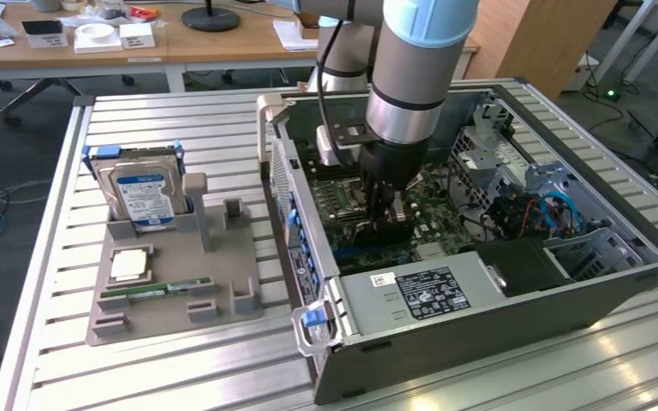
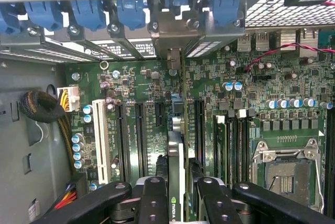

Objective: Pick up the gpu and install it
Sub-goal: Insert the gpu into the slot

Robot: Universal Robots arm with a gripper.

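Green NVIDIA-marked gpu (image 2: pixel 176 182) in end effector (image 2: pixel 176 203)

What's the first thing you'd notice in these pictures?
The big grey robot arm dips straight down into an open computer case. Its pincer is shut on the gpu, held edge-on over the green motherboard, in line with the slots. On the exterior view's left, a grey tray carries a hard drive with a blue label standing upright.

hiding most of the gpu (image 2: pixel 176 182) between the gripper (image 2: pixel 177 195) fingers. showing the cpu socket (image 2: pixel 285 174) near the frame edge.
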